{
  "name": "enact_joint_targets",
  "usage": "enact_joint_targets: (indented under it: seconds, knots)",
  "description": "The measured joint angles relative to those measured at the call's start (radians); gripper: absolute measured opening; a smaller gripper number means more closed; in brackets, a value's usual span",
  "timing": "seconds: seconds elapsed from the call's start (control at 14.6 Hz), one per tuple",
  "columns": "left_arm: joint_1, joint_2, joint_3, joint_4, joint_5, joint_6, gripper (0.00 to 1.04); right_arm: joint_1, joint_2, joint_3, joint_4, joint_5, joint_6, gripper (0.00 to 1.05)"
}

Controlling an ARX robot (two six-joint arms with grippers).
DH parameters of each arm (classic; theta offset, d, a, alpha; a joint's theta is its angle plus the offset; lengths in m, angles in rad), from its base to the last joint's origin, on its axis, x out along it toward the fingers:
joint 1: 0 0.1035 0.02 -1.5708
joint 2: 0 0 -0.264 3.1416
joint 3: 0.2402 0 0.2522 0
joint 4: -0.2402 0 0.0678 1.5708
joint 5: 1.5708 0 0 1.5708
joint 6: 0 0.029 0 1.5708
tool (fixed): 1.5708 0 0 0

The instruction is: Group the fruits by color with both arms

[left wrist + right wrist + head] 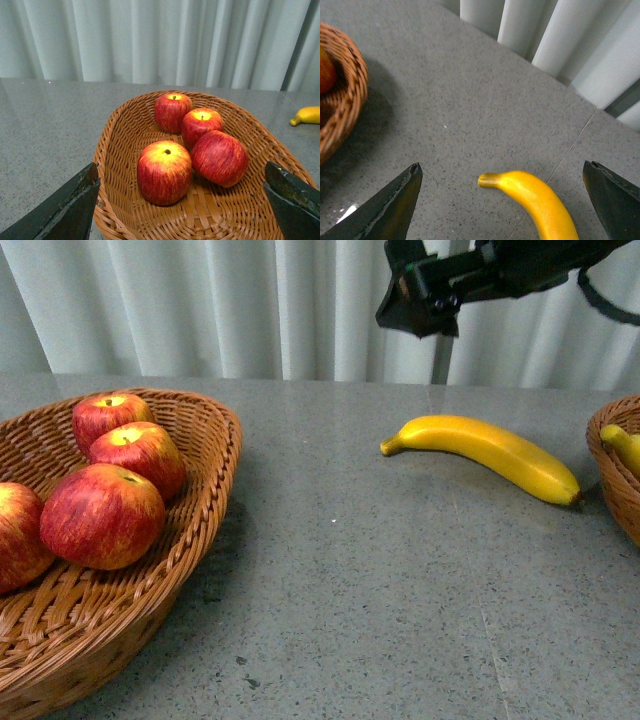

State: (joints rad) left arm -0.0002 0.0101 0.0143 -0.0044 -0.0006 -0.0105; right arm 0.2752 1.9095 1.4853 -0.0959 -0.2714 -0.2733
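Apples (102,515), four, round and red with yellow streaks, sit together in a brown woven wicker basket (215,455) at the left of a grey speckled table (350,590). The left gripper (180,166) points nearly level towards them, fingers spread wide. A long yellow banana (490,452) lies on the table below the raised right gripper (501,165), whose fingers are also wide apart.

Woven wicker basket (215,455), speckled matt stone-like table (380,580), glossy smooth banana (490,452), waxy apples (102,515)
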Motion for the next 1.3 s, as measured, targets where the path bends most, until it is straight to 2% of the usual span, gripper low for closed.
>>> enact_joint_targets:
  seconds: [0.62, 0.96, 1.3]
  knots:
    - [0.000, 0.000, 0.000, 0.000, 0.000, 0.000, 0.98, -0.028, 0.261, 0.290, -0.264, 0.072, -0.198, 0.98]
    - [0.000, 0.000, 0.000, 0.000, 0.000, 0.000, 0.98, -0.055, 0.331, 0.341, -0.375, 0.145, -0.281, 0.98]
    - [0.000, 0.000, 0.000, 0.000, 0.000, 0.000, 0.98, -0.032, 0.360, 0.304, -0.344, 0.202, -0.310, 0.98]
